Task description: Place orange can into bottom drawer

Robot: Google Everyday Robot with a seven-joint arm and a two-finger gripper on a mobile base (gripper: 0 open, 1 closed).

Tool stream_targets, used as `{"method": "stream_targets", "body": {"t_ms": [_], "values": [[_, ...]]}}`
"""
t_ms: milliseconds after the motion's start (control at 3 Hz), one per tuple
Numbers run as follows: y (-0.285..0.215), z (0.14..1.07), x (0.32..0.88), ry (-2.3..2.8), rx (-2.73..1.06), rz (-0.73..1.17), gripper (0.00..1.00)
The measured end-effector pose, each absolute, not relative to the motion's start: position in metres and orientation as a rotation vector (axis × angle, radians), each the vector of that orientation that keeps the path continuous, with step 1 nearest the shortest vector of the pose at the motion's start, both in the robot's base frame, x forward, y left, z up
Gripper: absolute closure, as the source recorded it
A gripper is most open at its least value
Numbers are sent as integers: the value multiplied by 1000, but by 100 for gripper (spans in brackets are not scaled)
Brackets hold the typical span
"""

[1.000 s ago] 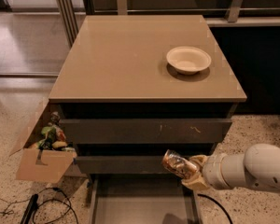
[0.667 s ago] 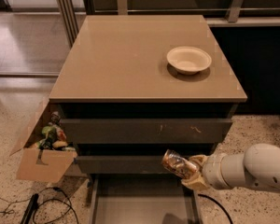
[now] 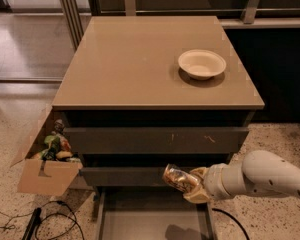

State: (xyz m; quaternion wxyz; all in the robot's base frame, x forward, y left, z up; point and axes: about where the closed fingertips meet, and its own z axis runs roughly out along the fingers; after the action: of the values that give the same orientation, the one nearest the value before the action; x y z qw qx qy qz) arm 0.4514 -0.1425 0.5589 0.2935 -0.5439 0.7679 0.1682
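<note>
Grey and shallow, the bottom drawer (image 3: 140,219) stood pulled open at 6 o'clock, nearest the camera, its flat floor bare apart from a shadow toward the right wall. Just above it, at about 5 o'clock, the gripper (image 3: 194,185) hung over the drawer's right half on a white arm (image 3: 262,176) reaching in from 4 o'clock. Its jaws were closed on the orange can (image 3: 176,178), which lay tipped on its side with one shiny metal end pointing toward 9 o'clock and its far end buried in the grip. By its look the can was light and thin-walled: stiff enough for a firm pinch across the middle of its body, yet easy to dent, with a smooth skin that could slip and a round side that could roll once set down. Its mottled orange, brown and white print showed no brand or words that could be read. At 8 o'clock a cardboard box (image 3: 45,176) of mixed packets leaned against the cabinet, also without legible writing, and dark cables (image 3: 55,221) trailed on the floor below it. Farther back, two dark drawer fronts (image 3: 155,140) sat shut. On the tan worktop (image 3: 130,64) beyond, a cream bowl (image 3: 201,64) rested at 1 o'clock, well apart from the can.
</note>
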Motion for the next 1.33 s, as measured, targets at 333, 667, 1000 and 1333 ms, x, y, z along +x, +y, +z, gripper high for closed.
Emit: {"method": "stream_targets", "body": {"t_ms": [333, 667, 1000, 1333], "values": [[-134, 531, 451, 2038, -1467, 520, 100], [-127, 504, 456, 2027, -1448, 582, 100], [-113, 472, 457, 2029, -1428, 658, 100], [-113, 472, 457, 2029, -1428, 658, 100]]}}
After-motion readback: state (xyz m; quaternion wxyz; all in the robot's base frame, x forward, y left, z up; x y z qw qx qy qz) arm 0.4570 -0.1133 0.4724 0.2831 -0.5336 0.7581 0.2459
